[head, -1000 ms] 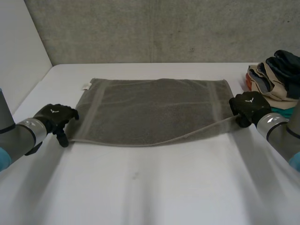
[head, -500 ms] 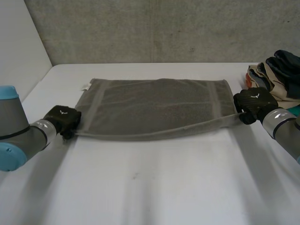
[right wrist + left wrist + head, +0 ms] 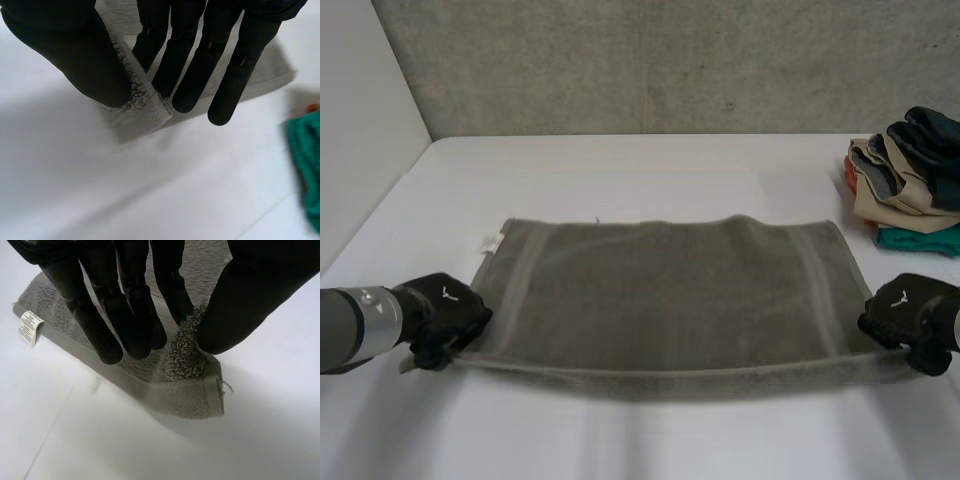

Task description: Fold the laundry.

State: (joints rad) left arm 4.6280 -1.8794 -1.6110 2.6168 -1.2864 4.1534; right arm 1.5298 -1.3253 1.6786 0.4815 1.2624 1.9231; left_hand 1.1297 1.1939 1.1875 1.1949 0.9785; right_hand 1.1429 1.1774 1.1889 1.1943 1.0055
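A grey towel (image 3: 665, 290) lies spread across the white table, its near edge lifted and stretched between my two hands. My left hand (image 3: 445, 310) pinches the near left corner (image 3: 192, 367) between thumb and fingers. A white label (image 3: 30, 327) hangs off the towel's far left corner. My right hand (image 3: 910, 315) pinches the near right corner (image 3: 142, 102) against its thumb in the same way. The rest of the towel (image 3: 260, 75) lies flat behind it.
A pile of folded clothes (image 3: 905, 180) in tan, dark blue, orange and teal sits at the table's far right. A teal piece (image 3: 305, 165) of it lies close beside my right hand. A grey wall stands behind the table.
My left hand has shut on the near left corner. Both hands have pulled the towel toward the table's near edge, and its near edge now hangs taut between them.
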